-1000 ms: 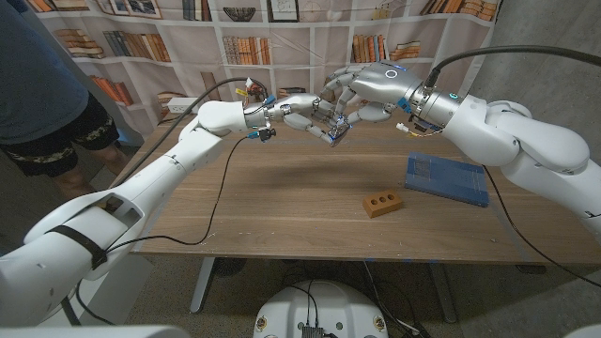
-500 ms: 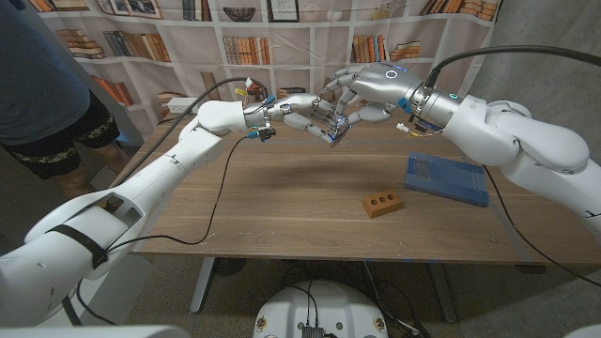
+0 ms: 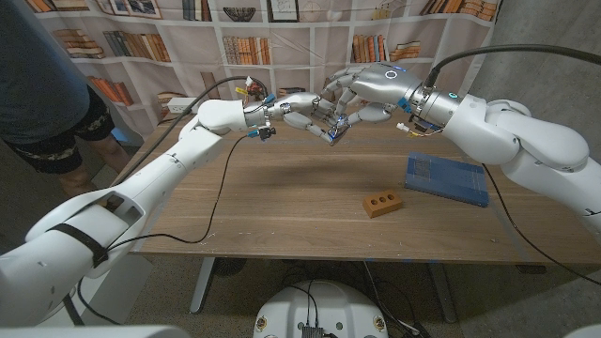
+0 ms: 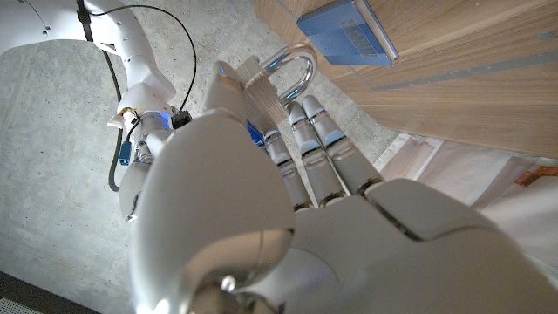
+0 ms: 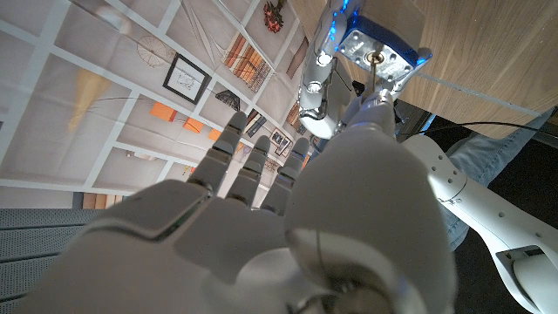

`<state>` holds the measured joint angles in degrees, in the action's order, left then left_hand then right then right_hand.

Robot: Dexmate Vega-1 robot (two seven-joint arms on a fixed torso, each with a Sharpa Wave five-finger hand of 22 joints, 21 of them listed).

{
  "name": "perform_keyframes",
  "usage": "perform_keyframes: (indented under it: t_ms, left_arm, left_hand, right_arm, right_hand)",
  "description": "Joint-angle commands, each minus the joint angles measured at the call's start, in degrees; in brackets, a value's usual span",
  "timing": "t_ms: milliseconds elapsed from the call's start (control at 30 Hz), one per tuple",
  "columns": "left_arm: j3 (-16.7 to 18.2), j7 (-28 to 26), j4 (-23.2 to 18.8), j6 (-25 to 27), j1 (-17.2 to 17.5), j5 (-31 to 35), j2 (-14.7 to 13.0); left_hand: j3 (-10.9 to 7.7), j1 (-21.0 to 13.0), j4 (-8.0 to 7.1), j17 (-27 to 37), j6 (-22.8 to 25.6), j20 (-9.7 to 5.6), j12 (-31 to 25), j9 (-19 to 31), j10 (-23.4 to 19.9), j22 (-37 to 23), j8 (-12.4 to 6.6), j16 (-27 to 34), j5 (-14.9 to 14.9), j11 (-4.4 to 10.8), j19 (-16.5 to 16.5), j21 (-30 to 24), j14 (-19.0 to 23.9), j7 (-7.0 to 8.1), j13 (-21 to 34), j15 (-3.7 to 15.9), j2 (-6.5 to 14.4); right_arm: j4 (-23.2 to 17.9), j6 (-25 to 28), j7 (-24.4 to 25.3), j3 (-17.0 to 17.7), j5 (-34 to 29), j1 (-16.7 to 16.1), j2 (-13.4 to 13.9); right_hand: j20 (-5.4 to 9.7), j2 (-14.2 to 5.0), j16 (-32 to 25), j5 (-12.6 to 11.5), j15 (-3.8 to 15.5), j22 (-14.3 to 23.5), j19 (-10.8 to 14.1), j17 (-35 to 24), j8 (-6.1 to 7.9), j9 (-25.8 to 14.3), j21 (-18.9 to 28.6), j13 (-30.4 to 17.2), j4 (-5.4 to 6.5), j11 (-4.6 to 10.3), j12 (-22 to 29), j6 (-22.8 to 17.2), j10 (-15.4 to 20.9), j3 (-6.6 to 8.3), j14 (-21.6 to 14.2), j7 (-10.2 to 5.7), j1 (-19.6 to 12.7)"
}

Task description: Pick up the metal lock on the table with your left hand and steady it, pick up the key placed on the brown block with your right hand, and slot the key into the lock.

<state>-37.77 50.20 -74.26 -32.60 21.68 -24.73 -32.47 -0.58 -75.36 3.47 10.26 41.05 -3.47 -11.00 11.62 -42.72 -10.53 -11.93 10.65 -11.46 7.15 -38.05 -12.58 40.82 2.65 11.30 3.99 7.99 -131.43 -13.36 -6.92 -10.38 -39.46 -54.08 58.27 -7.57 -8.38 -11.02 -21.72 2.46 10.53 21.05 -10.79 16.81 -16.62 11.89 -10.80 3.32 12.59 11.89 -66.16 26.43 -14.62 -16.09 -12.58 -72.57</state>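
1. Metal lock (image 3: 334,130) was held above the far part of the wooden counter (image 3: 282,207), gripped in the left hand (image 3: 299,110); its shackle (image 4: 290,68) showed past the fingers.
2. The right hand (image 3: 371,92) pinched the key (image 5: 378,68) against the lock's face.
3. The brown block (image 3: 383,203) lay on the counter beside a blue book (image 3: 448,178).

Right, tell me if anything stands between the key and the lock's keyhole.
Nothing visible does. In the right wrist view the key, pinched by the right hand, meets the bottom face of the lock directly. The left hand holds the lock above the table, with no other object between them.
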Motion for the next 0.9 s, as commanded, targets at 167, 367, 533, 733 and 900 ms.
perform_keyframes:
  t_ms: [167,367,533,733,900]
  left_arm:
    - [-0.2,0.2,0.6,0.0,-0.4,0.2,0.4]
    - [-0.3,0.1,0.6,0.0,-0.3,0.3,0.5]
    - [-0.2,0.0,0.4,0.0,-0.2,0.2,0.4]
    - [-0.2,-0.1,0.3,-0.1,0.0,0.1,0.4]
    - [-0.1,-0.3,0.0,0.0,0.2,0.3,0.2]
  left_hand:
    - [-0.37,0.5,-0.54,0.2,0.7,-0.92,-0.2,0.1,-0.2,-0.1,-0.17,0.1,-0.2,-0.38,0.1,-0.5,0.1,-0.41,0.1,5.08,0.1]
    - [-0.4,0.5,-0.57,0.2,0.8,-0.93,-0.2,0.1,-0.2,-0.1,-0.18,0.2,-0.2,-0.43,0.1,-0.5,0.2,-0.38,0.1,5.17,0.1]
    - [-0.42,0.5,-0.58,0.2,0.7,-0.94,-0.2,0.1,-0.2,-0.1,-0.13,0.1,-0.2,-0.35,0.1,-0.5,0.2,-0.39,0.1,5.03,0.1]
    - [-0.44,0.6,-0.62,0.2,0.8,-0.9,-0.2,0.1,-0.3,-0.1,-0.17,0.1,-0.2,-0.35,0.1,-0.5,0.2,-0.44,0.1,4.94,0.1]
    - [-0.46,0.7,-0.69,0.2,0.7,-0.82,-0.2,0.1,-0.3,-0.1,-0.14,0.1,-0.2,-0.45,0.1,-0.5,0.1,-0.48,0.1,4.96,0.2]
  right_arm:
    - [-0.2,0.1,0.3,0.7,0.2,-0.8,0.3]
    - [-0.3,0.0,0.5,0.9,0.2,-1.0,0.3]
    - [-0.6,0.1,0.7,1.1,0.0,-1.2,0.2]
    - [-0.6,0.1,0.6,1.0,0.0,-1.2,0.1]
    - [-0.2,0.0,0.8,0.7,0.0,-1.0,-0.1]
  right_hand:
    - [-0.07,-0.13,-0.2,-0.4,4.09,0.3,0.4,-0.2,0.61,-0.3,0.1,-0.2,0.33,-0.2,0.0,-0.2,0.5,0.1,-0.5,-0.24,-0.3]
    - [-0.06,-0.14,-0.2,-0.4,4.18,0.3,0.4,-0.2,0.61,-0.3,0.1,-0.2,0.35,-0.2,0.0,-0.2,0.6,0.1,-0.5,-0.23,-0.2]
    - [0.0,-0.16,-0.2,-0.4,4.21,0.3,0.4,-0.2,0.67,-0.3,0.0,-0.2,0.37,-0.19,0.0,-0.2,0.6,0.11,-0.5,-0.23,-0.2]
    - [-0.15,-0.2,-0.2,-0.4,4.07,0.3,0.5,-0.2,0.69,-0.4,0.1,-0.2,0.4,-0.19,0.0,-0.2,0.6,0.14,-0.5,-0.24,-0.2]
    - [-0.16,-0.21,-0.2,-0.4,4.08,0.3,0.5,-0.2,0.71,-0.4,0.1,-0.2,0.41,-0.19,0.0,-0.1,0.6,0.15,-0.6,-0.24,-0.2]
